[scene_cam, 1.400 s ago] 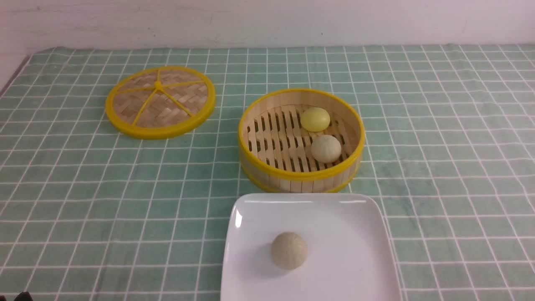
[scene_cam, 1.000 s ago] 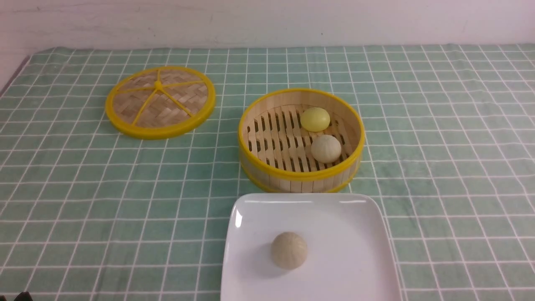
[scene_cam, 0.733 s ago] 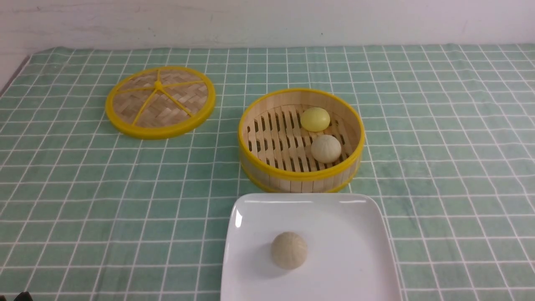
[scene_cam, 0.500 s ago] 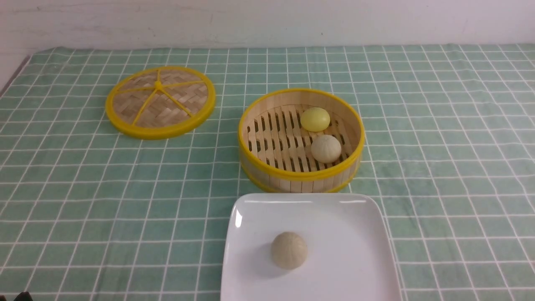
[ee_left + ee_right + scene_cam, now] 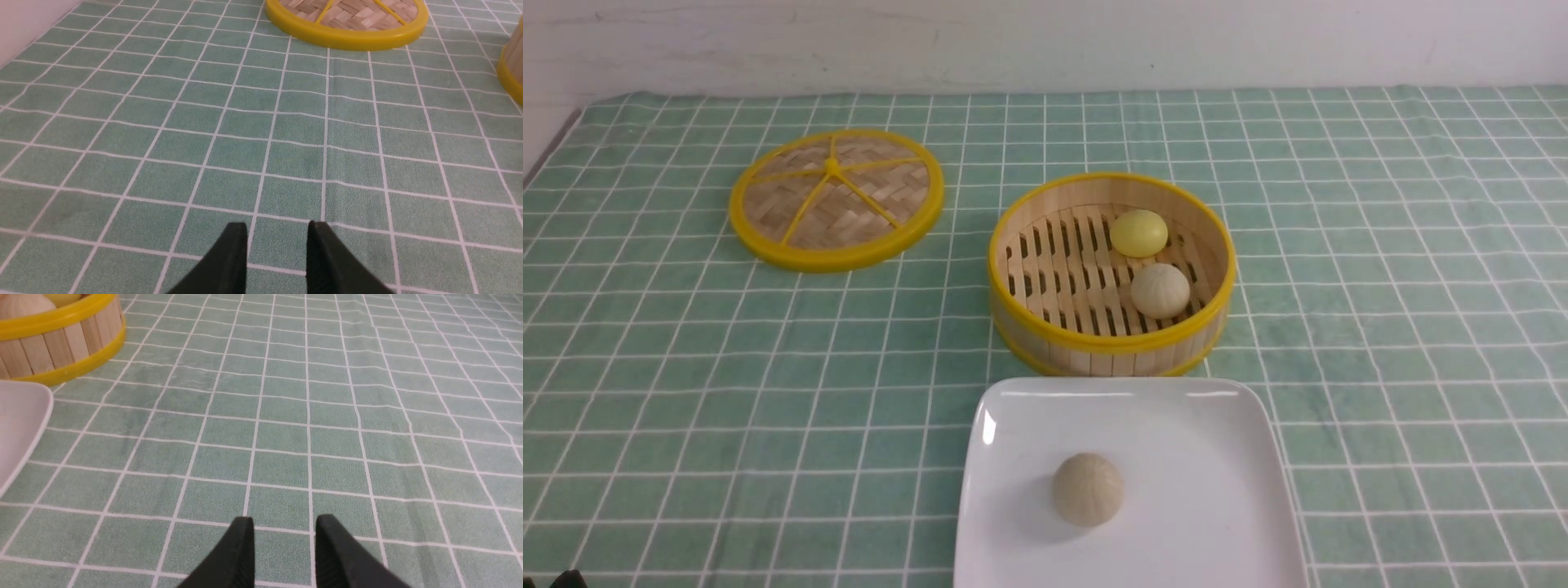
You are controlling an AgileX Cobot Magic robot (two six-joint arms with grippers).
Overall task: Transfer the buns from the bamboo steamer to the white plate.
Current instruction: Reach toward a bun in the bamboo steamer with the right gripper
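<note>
Two buns, the yellow bun and the cream bun, stay unmoved in the bamboo steamer; left gripper and right gripper idle, parted and empty, so transfer looks paused.

plain white wall behind; green tablecloth with white grid lines

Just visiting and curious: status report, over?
Left gripper and right gripper open, empty. One beige bun on plate; yellow bun and cream bun in steamer. Lid off, aside; nothing blocking.
</note>
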